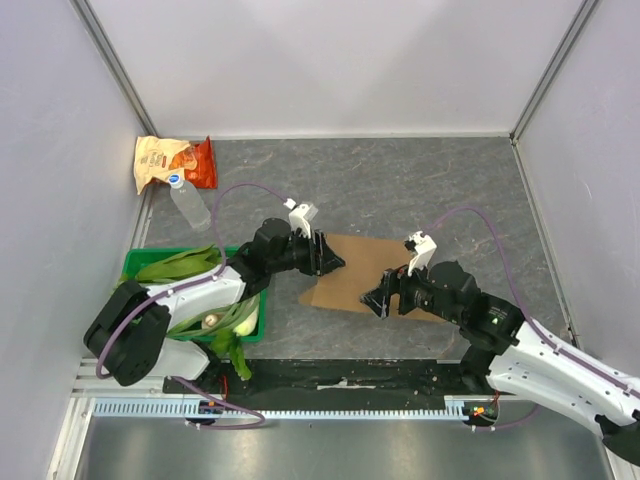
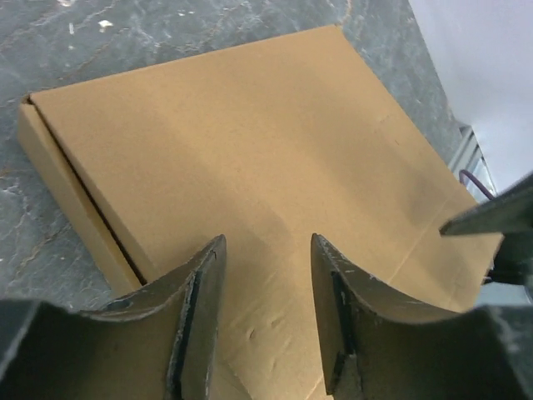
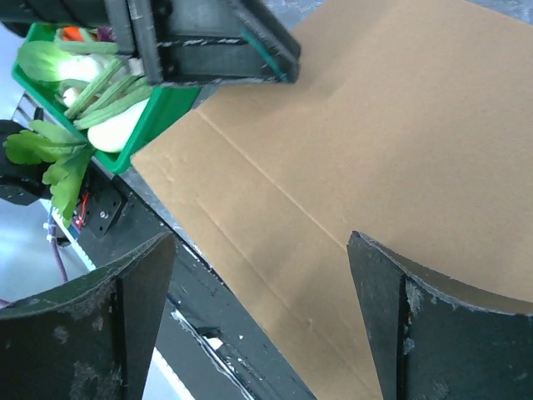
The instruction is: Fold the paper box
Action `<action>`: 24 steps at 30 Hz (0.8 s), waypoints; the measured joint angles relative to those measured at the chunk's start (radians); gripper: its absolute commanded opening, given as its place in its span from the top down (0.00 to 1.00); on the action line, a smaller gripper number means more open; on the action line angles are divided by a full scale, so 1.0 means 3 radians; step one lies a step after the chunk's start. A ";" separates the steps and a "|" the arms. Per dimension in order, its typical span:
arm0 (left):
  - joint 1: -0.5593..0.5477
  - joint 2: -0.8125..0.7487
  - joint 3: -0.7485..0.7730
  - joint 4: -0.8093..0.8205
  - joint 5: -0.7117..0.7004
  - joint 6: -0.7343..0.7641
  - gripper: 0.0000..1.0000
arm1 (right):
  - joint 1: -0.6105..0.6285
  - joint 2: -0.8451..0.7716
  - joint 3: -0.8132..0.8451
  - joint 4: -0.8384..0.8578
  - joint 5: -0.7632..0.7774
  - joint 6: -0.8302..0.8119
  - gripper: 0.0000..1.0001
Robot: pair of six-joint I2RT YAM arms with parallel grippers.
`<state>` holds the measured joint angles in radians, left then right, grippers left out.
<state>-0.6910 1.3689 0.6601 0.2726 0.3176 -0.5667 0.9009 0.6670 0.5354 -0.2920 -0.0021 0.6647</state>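
Observation:
The paper box point(image 1: 362, 273) is plain brown cardboard lying flat on the grey table between my two arms. In the left wrist view the paper box point(image 2: 250, 142) has one side wall folded up along its left edge. My left gripper point(image 1: 333, 255) is open over the box's left part, its jaws point(image 2: 266, 275) apart just above the cardboard. My right gripper point(image 1: 377, 300) is open over the box's middle, toward its near edge, wide apart above the cardboard point(image 3: 350, 142) with nothing between the jaws point(image 3: 262, 250).
A green crate point(image 1: 140, 262) of leafy vegetables stands at the near left, also in the right wrist view point(image 3: 158, 108). A water bottle point(image 1: 189, 204) and an orange-and-tan snack bag point(image 1: 172, 162) lie at the far left. White walls enclose the table; a black rail point(image 1: 340, 375) runs along the near edge.

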 measured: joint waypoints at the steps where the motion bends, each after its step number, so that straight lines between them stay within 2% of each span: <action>1: -0.0001 -0.0020 -0.0039 0.0052 0.0036 -0.0009 0.44 | -0.0011 -0.0010 0.0028 -0.0046 0.0013 0.0000 0.08; 5: -0.0001 -0.0128 -0.0048 -0.0011 0.0095 -0.0008 0.42 | -0.0058 0.0228 0.0211 -0.0267 0.0154 0.0019 0.08; 7: 0.0034 -0.0295 -0.0058 -0.0112 0.0121 -0.0010 0.32 | -0.0102 0.0326 0.0259 -0.0334 0.0211 0.0038 0.06; 8: 0.0066 -0.0413 -0.0069 -0.0160 0.0146 -0.0013 0.27 | -0.0135 0.0346 0.0294 -0.0422 0.0280 0.0057 0.02; 9: 0.0116 -0.0538 -0.0074 -0.0224 0.0169 -0.0019 0.19 | -0.0186 0.0365 0.0351 -0.0565 0.0389 0.0080 0.02; 11: 0.0245 -0.0793 -0.0074 -0.0379 0.0160 -0.0034 0.17 | -0.0322 0.0399 0.0524 -0.0889 0.0722 0.0169 0.02; 13: 0.0421 -0.0992 -0.0081 -0.0505 0.0161 -0.0079 0.20 | -0.0486 0.0393 0.0646 -0.1108 0.0958 0.0212 0.02; 16: 0.0668 -0.1019 -0.0085 -0.0562 0.0309 -0.0141 0.31 | -0.0866 0.0338 0.0707 -0.1296 0.1080 0.0226 0.02; 18: 0.0754 -0.0832 -0.0085 -0.0540 0.0500 -0.0178 0.37 | -0.1124 0.0341 0.0697 -0.1350 0.1022 0.0184 0.02; 23: 0.0760 -0.0327 -0.0114 -0.0456 0.0908 -0.0271 0.43 | -0.1743 0.0472 0.0463 -0.1286 0.0525 0.0062 0.02; 24: 0.0759 -0.0261 -0.0142 -0.0397 0.0989 -0.0287 0.46 | -0.1790 0.0500 0.0413 -0.1287 0.0459 0.0052 0.02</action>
<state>-0.4633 1.2907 0.6174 0.1535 0.6144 -0.6529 0.3637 0.8169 0.6594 -0.6781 0.1356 0.6804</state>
